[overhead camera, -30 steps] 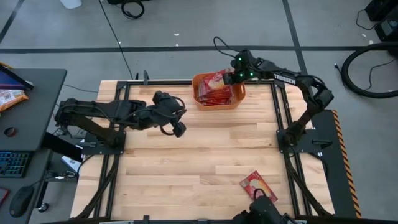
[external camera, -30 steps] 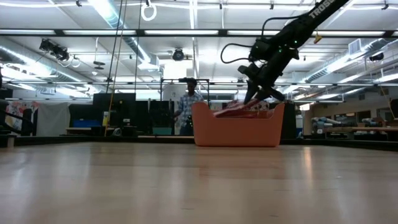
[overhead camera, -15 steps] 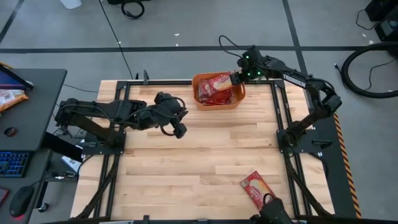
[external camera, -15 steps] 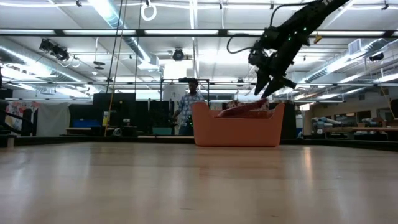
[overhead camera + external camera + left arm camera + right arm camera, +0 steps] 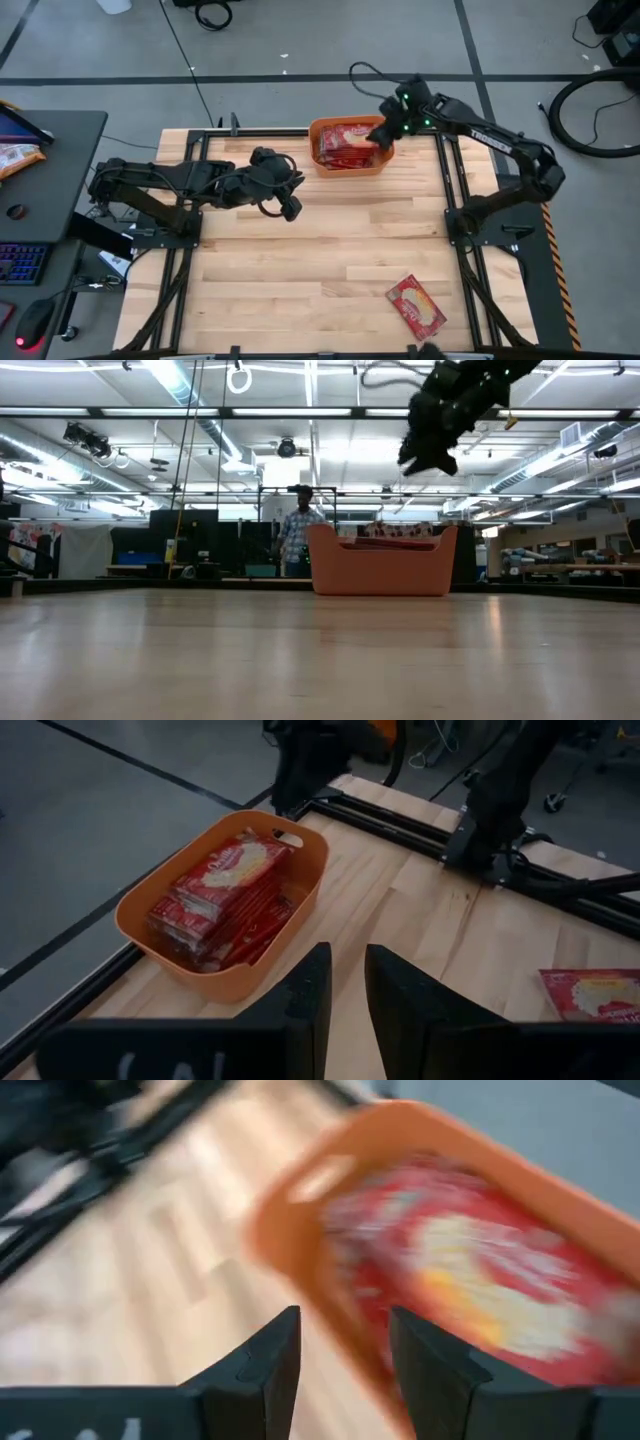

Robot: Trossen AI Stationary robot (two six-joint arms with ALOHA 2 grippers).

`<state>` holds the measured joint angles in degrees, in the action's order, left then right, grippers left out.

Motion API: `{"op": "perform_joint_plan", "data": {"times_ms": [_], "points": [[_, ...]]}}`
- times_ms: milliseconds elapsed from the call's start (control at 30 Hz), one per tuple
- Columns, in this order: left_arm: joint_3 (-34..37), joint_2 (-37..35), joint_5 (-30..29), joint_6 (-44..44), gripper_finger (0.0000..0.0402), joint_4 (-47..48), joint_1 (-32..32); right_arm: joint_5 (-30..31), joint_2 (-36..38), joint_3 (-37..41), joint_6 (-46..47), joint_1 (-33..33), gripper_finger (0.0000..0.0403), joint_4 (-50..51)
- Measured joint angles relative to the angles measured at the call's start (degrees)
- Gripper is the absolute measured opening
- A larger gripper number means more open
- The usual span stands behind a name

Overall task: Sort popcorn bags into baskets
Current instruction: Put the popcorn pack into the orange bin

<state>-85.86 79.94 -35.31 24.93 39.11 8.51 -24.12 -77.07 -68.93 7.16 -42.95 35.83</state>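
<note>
From my right wrist camera the orange plastic rectangular bin [image 5: 330,1210] and the flat red packets with cream-yellow labels [image 5: 470,1270] inside it are smeared by blur. In my left wrist view, the picture's edge cuts off one lone red packet [image 5: 592,994].

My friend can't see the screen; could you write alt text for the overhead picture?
An orange plastic bin full of red popcorn packets sits at the wooden table's far edge, the right gripper open and empty above it. One red packet lies alone near the front; the left gripper hovers mid-table.
</note>
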Motion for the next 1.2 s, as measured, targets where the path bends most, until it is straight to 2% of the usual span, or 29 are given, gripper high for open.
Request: {"op": "perform_joint_plan", "data": {"times_ms": [100,333,500,600,700,800,900,1033,1200], "points": [[0.00,0.00,-0.12,1.46,0.0068,-0.59,-0.08,-2.03,2.06,0.00,-2.83,4.70,0.0158,0.42],[0.00,0.00,-1.07,10.70,0.0068,-4.60,-0.07,-1.07,4.45,0.00,-4.08,18.29,0.0157,4.65],[0.00,0.04,-1.05,10.43,0.0068,-4.86,0.09,-0.88,4.43,0.00,0.05,28.74,0.0157,12.89],[0.00,0.04,-0.56,10.43,0.0068,-4.76,0.07,2.18,4.41,0.00,2.38,35.98,0.0157,17.72],[0.00,0.04,3.20,10.64,0.0068,-4.62,0.07,6.14,4.39,0.00,8.27,43.08,0.0157,20.66],[0.00,0.04,9.51,12.45,0.0068,-4.61,0.52,8.60,4.39,0.38,14.67,50.14,0.0157,19.54],[0.00,0.04,13.11,15.74,0.0068,-4.61,1.79,11.84,4.19,1.34,22.00,56.83,0.0157,19.04],[0.00,0.04,13.77,16.80,0.0068,-4.65,4.07,15.69,2.69,3.28,33.88,63.69,0.0157,18.55],[0.00,0.04,13.72,18.00,0.0068,-4.89,6.81,15.39,-0.91,5.99,48.69,70.52,0.0157,18.31]]}}
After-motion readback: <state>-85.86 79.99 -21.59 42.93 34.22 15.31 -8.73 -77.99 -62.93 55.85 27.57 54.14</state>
